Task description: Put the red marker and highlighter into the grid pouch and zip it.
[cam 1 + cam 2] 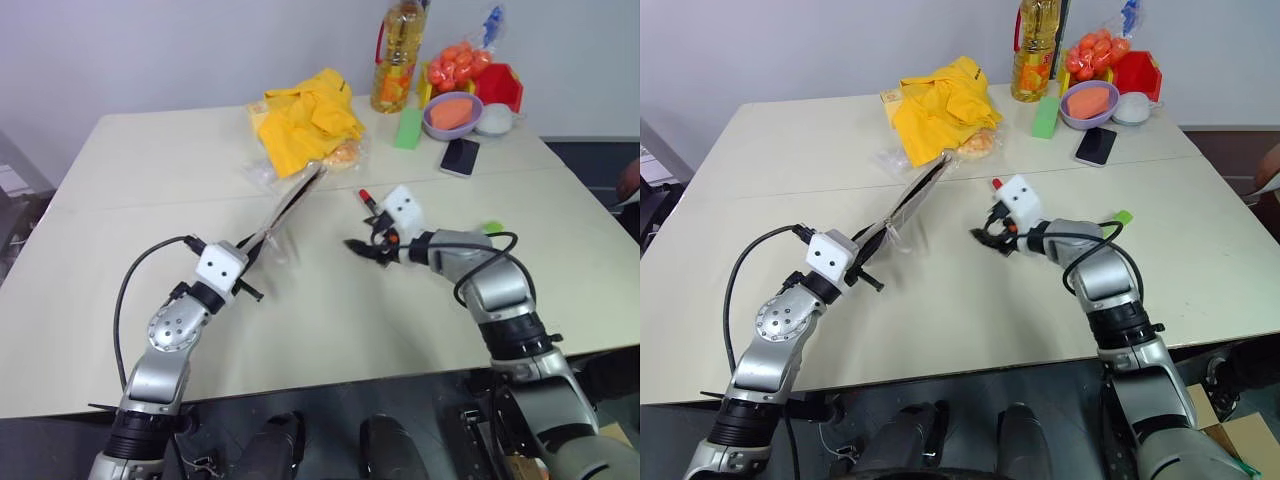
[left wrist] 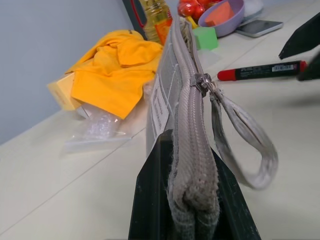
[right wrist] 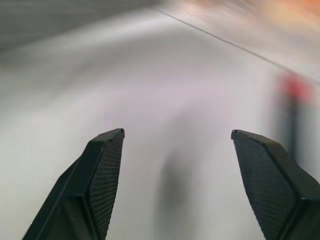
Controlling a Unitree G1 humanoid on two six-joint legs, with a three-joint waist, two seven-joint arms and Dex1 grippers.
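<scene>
One grid pouch (image 2: 192, 150) is hanging pinched by its zipper end between the clamped fingers of the left gripper (image 1: 252, 272), lifted off the table (image 1: 330, 330) and slanting toward the one yellow cloth (image 1: 305, 120). One red marker (image 2: 262, 71) is lying on the table just beside the pouch, while the right gripper (image 3: 175, 170) is hovering near it with fingers spread wide and gripping nothing. One highlighter (image 1: 492, 227) is sitting beyond the right arm, well apart from the pouch.

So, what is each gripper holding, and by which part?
Left gripper clamps the pouch by one end of its zipper edge. Right gripper is open, holding nothing.
</scene>
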